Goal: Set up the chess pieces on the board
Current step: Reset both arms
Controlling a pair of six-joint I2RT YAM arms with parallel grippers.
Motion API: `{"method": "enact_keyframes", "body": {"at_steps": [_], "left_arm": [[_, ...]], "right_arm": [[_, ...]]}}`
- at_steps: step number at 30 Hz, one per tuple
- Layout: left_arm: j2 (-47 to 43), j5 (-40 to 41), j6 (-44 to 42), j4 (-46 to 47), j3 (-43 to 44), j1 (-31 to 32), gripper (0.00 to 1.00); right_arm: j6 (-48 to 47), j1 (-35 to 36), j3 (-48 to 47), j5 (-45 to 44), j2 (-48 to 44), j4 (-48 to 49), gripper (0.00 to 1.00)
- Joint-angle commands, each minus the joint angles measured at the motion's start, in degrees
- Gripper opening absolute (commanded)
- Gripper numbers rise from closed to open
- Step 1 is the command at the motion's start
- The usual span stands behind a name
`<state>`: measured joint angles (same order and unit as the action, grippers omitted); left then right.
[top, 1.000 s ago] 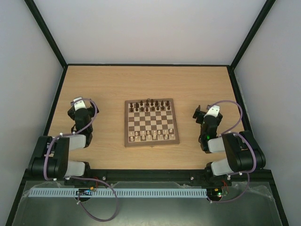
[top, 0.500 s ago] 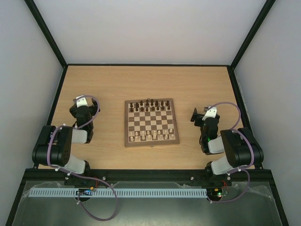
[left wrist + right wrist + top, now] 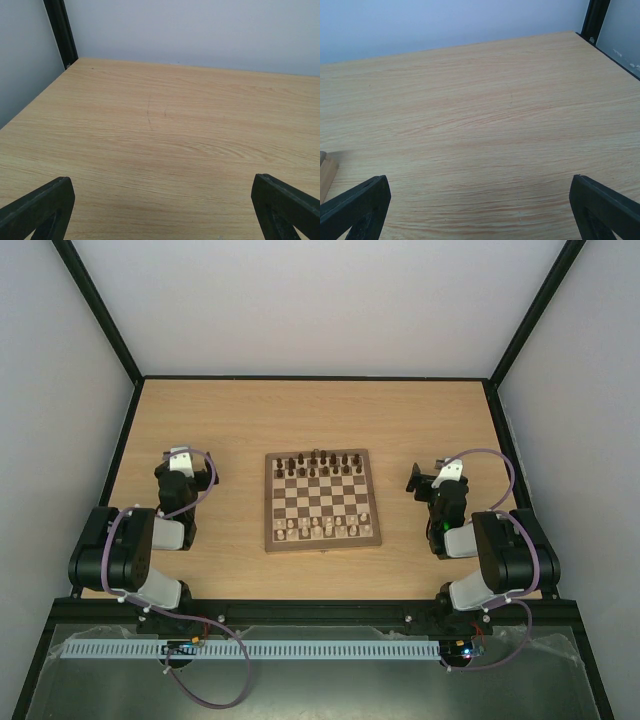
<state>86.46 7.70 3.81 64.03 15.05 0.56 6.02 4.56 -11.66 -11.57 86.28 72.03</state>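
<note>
The board (image 3: 322, 501) lies in the middle of the table in the top view. Dark brown chess pieces (image 3: 320, 464) stand in its two far rows and pale cream pieces (image 3: 318, 529) in its two near rows. My left gripper (image 3: 183, 466) sits left of the board, folded back near its base, open and empty; its fingertips (image 3: 40, 207) frame bare tabletop. My right gripper (image 3: 432, 480) sits right of the board, open and empty, fingertips (image 3: 605, 205) wide apart. A corner of the board (image 3: 326, 172) shows at the left edge of the right wrist view.
Black frame posts (image 3: 61, 31) and white walls enclose the light-wood tabletop (image 3: 240, 420) on three sides. Both arm bases (image 3: 130, 560) stand at the near edge.
Both arms have stayed in nearly the same pose; only the left gripper shifted slightly right. The pieces have not moved.
</note>
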Motion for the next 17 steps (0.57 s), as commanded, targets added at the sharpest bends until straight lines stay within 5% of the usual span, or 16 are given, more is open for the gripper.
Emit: {"method": "enact_keyframes", "body": {"at_steps": [1,8,17], "left_arm": [[0.8,-2.4,-0.5,3.4,1.0,-0.5,1.0],[0.2,7.7,3.7,8.8,-2.3,-0.1,1.0],[0.6,9.2,2.4,7.3,-1.2,1.3,1.0]], "right_arm": [[0.6,-0.3,-0.9,0.7,0.4,-0.1,0.98],[0.6,-0.3,-0.9,0.7,0.4,-0.1,0.99],[0.7,-0.5,-1.2,1.2,0.5,-0.7,0.99]]}}
